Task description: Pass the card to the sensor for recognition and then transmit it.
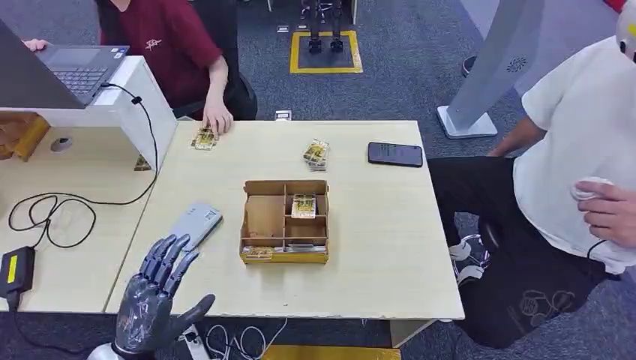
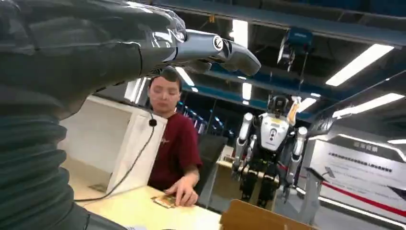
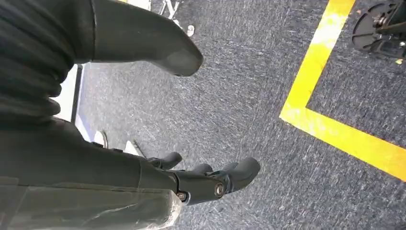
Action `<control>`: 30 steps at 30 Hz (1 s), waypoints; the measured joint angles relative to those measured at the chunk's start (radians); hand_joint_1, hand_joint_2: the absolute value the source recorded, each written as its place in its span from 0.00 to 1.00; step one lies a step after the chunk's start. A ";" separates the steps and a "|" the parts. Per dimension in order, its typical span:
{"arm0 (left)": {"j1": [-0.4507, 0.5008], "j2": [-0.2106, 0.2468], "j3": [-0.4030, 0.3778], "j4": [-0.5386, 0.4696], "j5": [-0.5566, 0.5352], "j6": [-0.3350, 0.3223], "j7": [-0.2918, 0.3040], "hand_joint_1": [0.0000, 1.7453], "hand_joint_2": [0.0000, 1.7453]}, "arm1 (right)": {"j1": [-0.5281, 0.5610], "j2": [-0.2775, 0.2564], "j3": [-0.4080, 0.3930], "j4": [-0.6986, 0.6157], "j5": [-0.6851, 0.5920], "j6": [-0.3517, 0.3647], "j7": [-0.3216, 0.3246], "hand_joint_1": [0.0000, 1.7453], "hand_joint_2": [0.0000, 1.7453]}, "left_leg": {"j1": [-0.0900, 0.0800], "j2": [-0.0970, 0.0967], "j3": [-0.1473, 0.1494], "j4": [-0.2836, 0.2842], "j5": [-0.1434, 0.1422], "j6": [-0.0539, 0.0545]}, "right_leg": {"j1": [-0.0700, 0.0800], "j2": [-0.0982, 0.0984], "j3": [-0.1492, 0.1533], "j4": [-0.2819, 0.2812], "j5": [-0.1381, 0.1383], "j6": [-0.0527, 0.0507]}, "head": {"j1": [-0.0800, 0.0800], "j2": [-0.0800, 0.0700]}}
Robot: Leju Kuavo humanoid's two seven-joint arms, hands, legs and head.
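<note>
The left hand (image 1: 154,300) is raised at the near left corner of the table (image 1: 375,285), fingers (image 1: 169,259) spread wide and thumb out to the side, holding nothing. The fingertips are high above the table, in the head view overlapping the near end of the grey sensor (image 1: 194,223), a flat slab lying on the tabletop with its long axis running diagonally from the near left toward the far right; they do not touch it. In the left wrist view the same hand (image 2: 143,43) stretches out flat above the table edge.

The right hand (image 3: 191,184) hangs beside the body over grey carpet (image 3: 249,96) with a yellow floor line (image 3: 335,129); its fingers are loosely apart and hold nothing.

The cards lie beyond the sensor. A cardboard tray (image 1: 285,222) sits mid-table, squared to the table edges, with 1 card (image 1: 303,205) in a far right compartment, its long axis pointing away from the robot. A loose card stack (image 1: 316,154) lies past the tray, tilted. Another card (image 1: 204,139) lies near the far left edge under the hand (image 1: 217,118) of a seated person in a red shirt. A black phone (image 1: 395,154) rests far right.

Bare tabletop stretches between the sensor and tray, and widely to the tray's right. A second person in white sits at the right edge.
</note>
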 joint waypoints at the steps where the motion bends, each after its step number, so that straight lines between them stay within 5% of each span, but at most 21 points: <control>1: 0.000 0.000 -0.018 0.006 -0.037 0.007 0.016 0.00 1.00 | -0.001 0.000 0.000 0.000 0.001 -0.001 0.001 0.00 1.00 | 0.000 0.000 0.000 0.000 0.000 0.000 | 0.000 0.000 0.000 0.000 0.000 0.000 | 0.000 0.000; 5: -0.003 -0.043 -0.036 0.034 -0.259 0.013 0.058 0.00 1.00 | -0.001 0.001 0.000 0.000 0.012 -0.001 0.004 0.00 1.00 | 0.000 0.000 0.000 0.000 0.000 0.000 | 0.000 0.000 0.000 0.000 0.000 0.000 | 0.000 0.000; 13: -0.031 -0.121 -0.046 0.081 -0.360 0.013 0.050 0.00 1.00 | -0.002 0.002 0.000 0.000 0.028 0.000 0.009 0.00 1.00 | -0.001 -0.001 0.000 0.000 0.000 0.000 | 0.000 -0.001 0.000 0.000 0.000 0.000 | 0.000 0.000; 16: -0.065 -0.156 -0.049 0.130 -0.394 0.013 0.117 0.00 1.00 | -0.005 0.002 0.000 0.000 0.037 0.000 0.008 0.00 1.00 | -0.001 -0.001 0.000 0.000 0.000 0.000 | 0.000 -0.001 0.001 0.000 0.000 0.000 | 0.001 0.000; 27: -0.078 -0.162 -0.050 0.145 -0.400 0.013 0.136 0.00 1.00 | -0.005 0.002 0.000 0.000 0.040 0.000 0.008 0.00 1.00 | -0.001 -0.001 0.000 0.000 0.000 0.000 | 0.000 -0.002 0.001 0.000 0.000 0.000 | 0.000 0.000; 30: -0.121 -0.179 -0.058 0.210 -0.429 0.013 0.208 0.00 1.00 | -0.007 0.002 0.000 0.000 0.049 0.000 0.008 0.00 1.00 | -0.001 -0.001 0.001 0.000 0.000 0.000 | 0.000 -0.001 0.001 0.000 0.000 0.000 | 0.000 0.000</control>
